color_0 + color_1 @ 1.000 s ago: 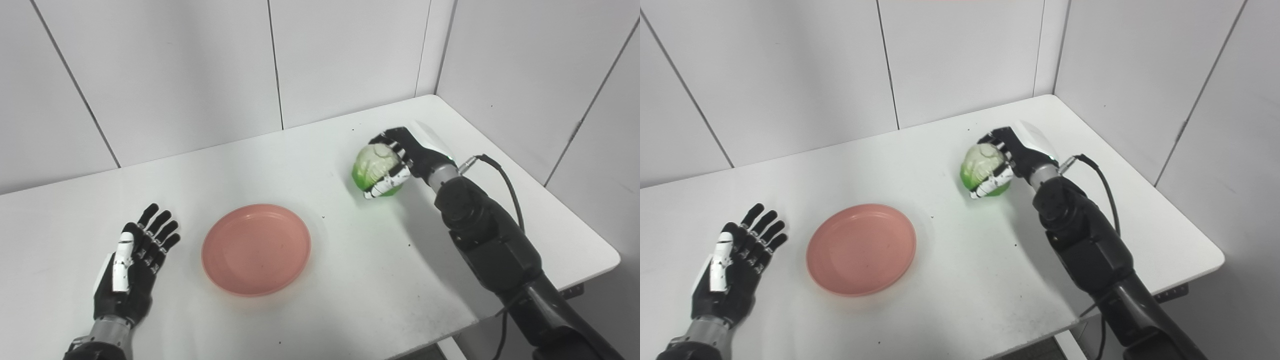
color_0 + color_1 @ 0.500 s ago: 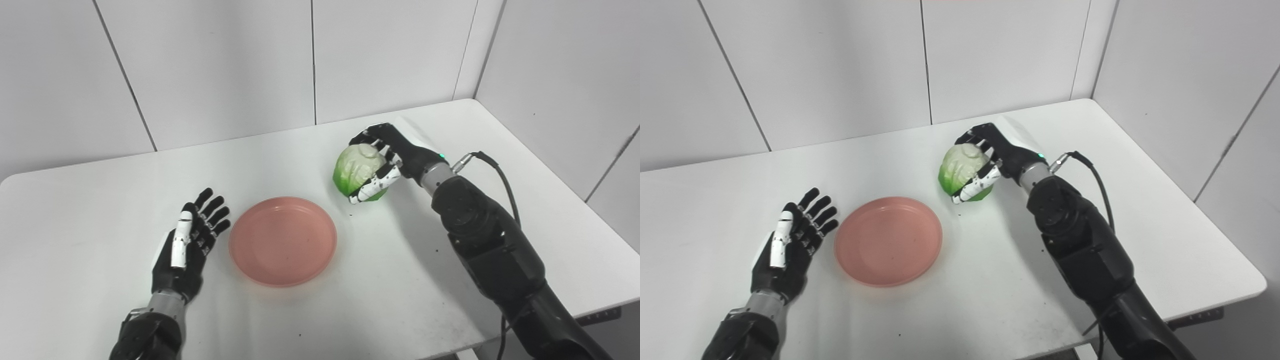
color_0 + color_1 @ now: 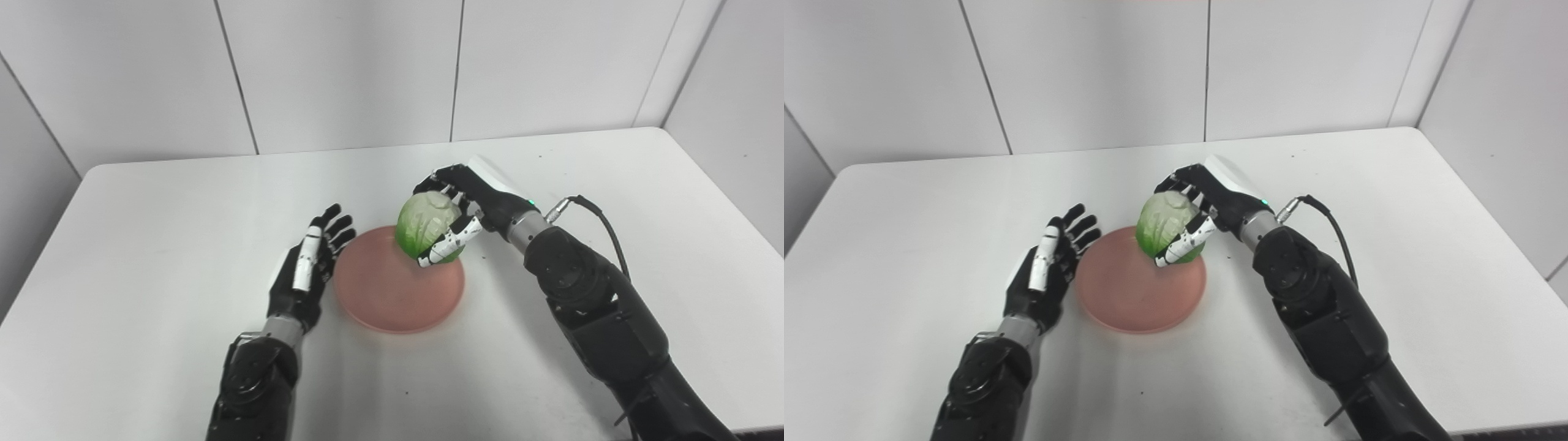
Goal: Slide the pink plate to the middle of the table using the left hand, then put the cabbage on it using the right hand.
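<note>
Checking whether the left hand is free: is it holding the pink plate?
No: the left hand lies open beside the pink plate, fingers spread and gripping nothing.

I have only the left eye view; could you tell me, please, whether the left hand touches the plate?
Observer: In the right eye view a thin strip of table shows between the left hand at its palm and the plate. At the fingertips I cannot tell.
Operator: Is the cabbage down on the plate?
Observer: There the cabbage, gripped by the right hand, covers the plate's far rim. Whether it touches is unclear.
Operator: How is the table's right side?
Observer: Its right edge shows further toward the front in that view, well apart from the right arm.
</note>
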Robot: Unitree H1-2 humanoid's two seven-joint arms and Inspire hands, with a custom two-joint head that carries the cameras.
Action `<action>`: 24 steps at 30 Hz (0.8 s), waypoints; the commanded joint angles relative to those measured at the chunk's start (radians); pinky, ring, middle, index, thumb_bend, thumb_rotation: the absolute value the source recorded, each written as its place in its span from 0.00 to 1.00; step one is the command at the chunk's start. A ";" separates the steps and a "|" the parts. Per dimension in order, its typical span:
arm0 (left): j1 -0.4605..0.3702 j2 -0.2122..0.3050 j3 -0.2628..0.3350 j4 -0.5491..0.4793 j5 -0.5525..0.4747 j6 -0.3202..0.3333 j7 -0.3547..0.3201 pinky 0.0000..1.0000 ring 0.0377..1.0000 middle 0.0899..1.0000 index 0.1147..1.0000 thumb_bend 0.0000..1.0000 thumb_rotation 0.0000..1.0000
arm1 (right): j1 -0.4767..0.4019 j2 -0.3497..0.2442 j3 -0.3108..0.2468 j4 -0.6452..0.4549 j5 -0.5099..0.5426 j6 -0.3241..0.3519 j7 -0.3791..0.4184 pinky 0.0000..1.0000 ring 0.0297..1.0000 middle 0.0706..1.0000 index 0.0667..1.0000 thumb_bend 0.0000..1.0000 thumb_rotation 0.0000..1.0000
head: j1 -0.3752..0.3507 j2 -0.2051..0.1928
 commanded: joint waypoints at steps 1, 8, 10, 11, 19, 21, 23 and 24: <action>0.013 -0.017 -0.008 0.024 0.013 0.065 0.022 0.88 0.89 0.89 0.88 0.44 1.00 | -0.054 0.015 0.014 -0.004 -0.009 -0.050 -0.011 0.35 0.36 0.46 0.51 0.51 0.00 | 0.002 0.002; 0.008 -0.031 -0.008 0.017 0.023 0.079 0.032 0.86 0.88 0.88 0.87 0.45 1.00 | -0.052 0.052 0.042 0.015 -0.010 -0.064 -0.011 0.33 0.35 0.47 0.52 0.51 0.00 | 0.010 0.016; 0.007 -0.032 -0.009 0.015 0.023 0.082 0.034 0.86 0.88 0.88 0.87 0.45 1.00 | -0.052 0.055 0.053 0.020 -0.020 -0.064 -0.011 0.33 0.35 0.47 0.52 0.51 0.00 | 0.009 0.017; 0.007 -0.033 -0.008 0.015 0.024 0.082 0.034 0.86 0.88 0.88 0.87 0.45 1.00 | -0.052 0.056 0.057 0.022 -0.024 -0.066 -0.011 0.33 0.35 0.47 0.51 0.51 0.00 | 0.009 0.017; 0.008 -0.028 -0.011 0.001 0.028 0.098 0.025 0.86 0.88 0.88 0.87 0.46 1.00 | -0.026 0.034 0.092 0.037 -0.054 -0.090 -0.012 0.36 0.36 0.46 0.51 0.51 0.00 | 0.000 0.029; 0.007 -0.027 -0.009 0.000 0.023 0.101 0.020 0.86 0.88 0.88 0.88 0.46 1.00 | -0.015 0.019 0.110 0.047 -0.078 -0.111 -0.016 0.38 0.37 0.46 0.49 0.51 0.00 | -0.001 0.030; 0.007 -0.027 -0.007 -0.002 0.021 0.104 0.021 0.86 0.88 0.88 0.88 0.46 1.00 | -0.005 0.010 0.117 0.054 -0.089 -0.123 -0.018 0.40 0.37 0.46 0.48 0.51 0.00 | -0.002 0.031; 0.008 -0.028 -0.007 -0.002 0.021 0.105 0.022 0.86 0.88 0.88 0.88 0.46 1.00 | 0.001 0.007 0.120 0.057 -0.092 -0.130 -0.019 0.40 0.38 0.47 0.48 0.52 0.00 | -0.002 0.031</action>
